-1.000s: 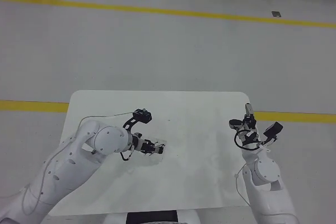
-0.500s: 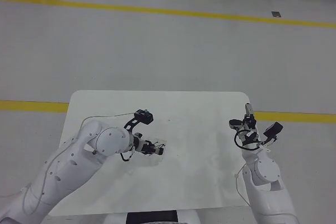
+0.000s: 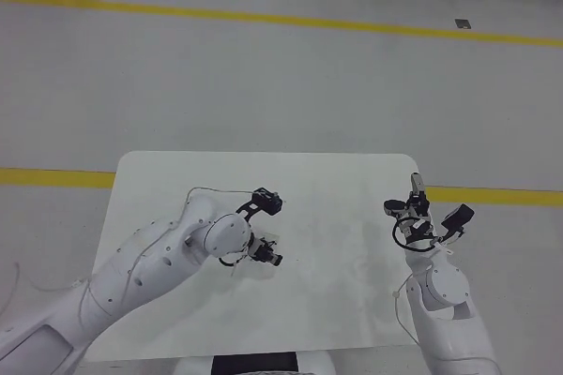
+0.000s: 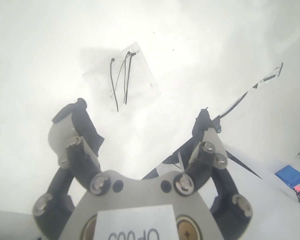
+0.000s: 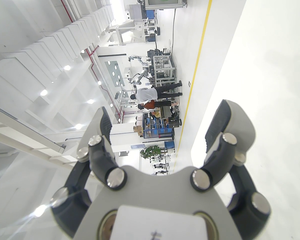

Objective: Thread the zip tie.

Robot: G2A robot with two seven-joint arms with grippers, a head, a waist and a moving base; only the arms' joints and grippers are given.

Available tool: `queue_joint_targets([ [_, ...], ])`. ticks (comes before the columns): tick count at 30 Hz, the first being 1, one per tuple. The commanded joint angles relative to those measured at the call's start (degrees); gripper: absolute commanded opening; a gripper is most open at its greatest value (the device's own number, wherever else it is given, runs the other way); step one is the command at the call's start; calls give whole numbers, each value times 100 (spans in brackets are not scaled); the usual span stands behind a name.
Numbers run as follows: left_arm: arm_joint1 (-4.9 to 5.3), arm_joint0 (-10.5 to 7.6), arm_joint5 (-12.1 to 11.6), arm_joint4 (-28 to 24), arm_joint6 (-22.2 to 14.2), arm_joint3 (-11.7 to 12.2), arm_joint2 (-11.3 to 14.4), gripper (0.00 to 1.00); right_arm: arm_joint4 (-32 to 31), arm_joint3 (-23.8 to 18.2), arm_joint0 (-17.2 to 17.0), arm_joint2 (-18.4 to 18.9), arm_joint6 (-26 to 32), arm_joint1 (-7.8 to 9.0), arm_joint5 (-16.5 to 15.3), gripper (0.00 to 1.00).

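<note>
Since a second ago we're seeing the left arm swinging toward 3 o'clock in the top view. It's carrying the left gripper (image 4: 142, 108) to about the middle of the table (image 3: 338, 187). The right arm is sitting where it was.

Left jaws are standing wide apart, gripping nothing, hovering over bare tabletop. Calling the way the fingers are pointing 12 o'clock, the zip ties (image 4: 120, 81) are lying just ahead at roughly 11. We're counting four black ones inside a clear tray (image 4: 145, 76) resting flat on the table. Their long axes are running close to the 12–6 line, heads at the far end, tails pointing back at the jaws. The closing line is already running 9–3, across the straps. So we're judging the coming move as a short advance plus a small shift toward 11, with no roll looking necessary. Two ties are crossing each other, so isolating one is looking fiddly.

Further out, the right gripper (image 5: 163, 108) is also holding its jaws spread and empty. It's raised at the table's 3 o'clock edge, facing out into the room, well apart from the tray. The left arm is clearly the nearer one, so we're expecting it to do the pick.
</note>
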Motion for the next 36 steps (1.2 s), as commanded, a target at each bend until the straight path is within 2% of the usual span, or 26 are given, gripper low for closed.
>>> queue_joint_targets([
  [1,-52,-88,-17,-21,36,107,132,100,0,0,0,0,0,0,0,100],
  [10,-60,-108,32,2,91,128,131,100,0,0,0,0,0,0,0,100],
  [14,-69,-135,143,545,10,93,357,100,0,0,0,0,0,0,0,100],
  [18,-111,-296,194,948,-342,11,580,100,0,0,0,0,0,0,0,100],
  [22,-174,-409,287,1180,-492,88,752,100,0,0,0,0,0,0,0,100],
  [28,-174,-409,287,1180,-492,88,752,100,0,0,0,0,0,0,0,100],
  [30,-176,-361,222,1209,-373,117,790,100,0,0,0,0,0,0,0,100],
  [32,-190,-329,116,1273,-271,149,854,100,0,0,0,0,0,0,0,100],
  [36,-242,-383,149,1315,-284,232,906,100,0,0,0,0,0,0,0,100],
])
